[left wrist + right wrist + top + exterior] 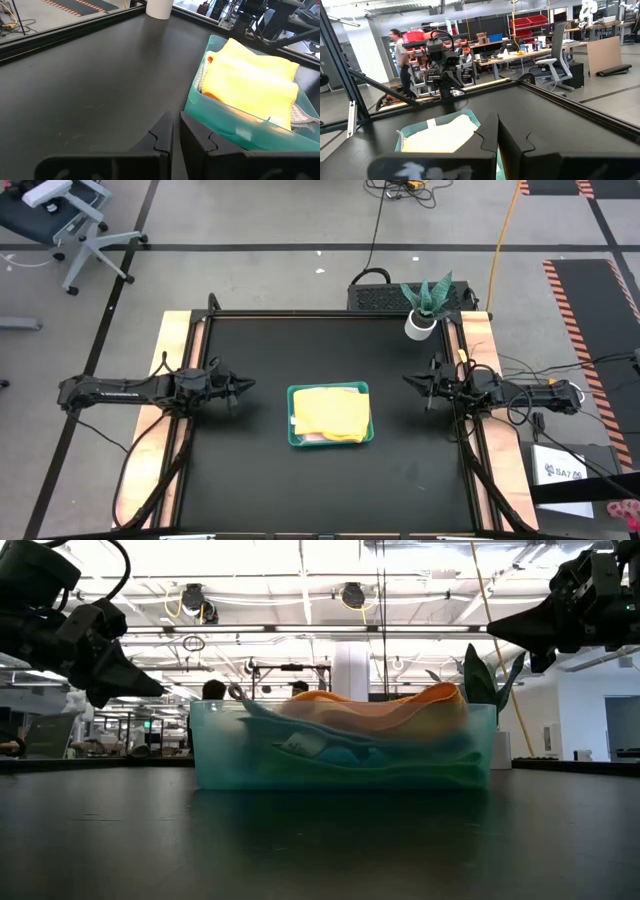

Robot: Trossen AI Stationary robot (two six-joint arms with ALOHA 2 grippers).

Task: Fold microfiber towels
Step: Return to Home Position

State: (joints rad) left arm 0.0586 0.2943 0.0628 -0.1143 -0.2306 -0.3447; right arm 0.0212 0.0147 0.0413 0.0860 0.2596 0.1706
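A teal plastic tray (pixel 296 430) stands in the middle of the black table, with the microfiber towels stacked in it. A yellow-orange towel (pixel 332 412) lies on top of the pile; in the low view turquoise cloth (pixel 345 755) shows under it, and a grey-white edge (pixel 302 116) shows in the left wrist view. My left gripper (pixel 250 385) hovers left of the tray, shut and holding nothing, its tips (pixel 175 131) aimed at the tray. My right gripper (pixel 407 380) hovers right of the tray, shut and holding nothing.
A white pot with a green plant (pixel 425 308) stands at the table's far right corner. Wooden strips (pixel 168 350) line the table's left and right edges. Bare black tabletop (pixel 330 490) lies all around the tray. A person (pixel 400 55) stands in the room beyond the table.
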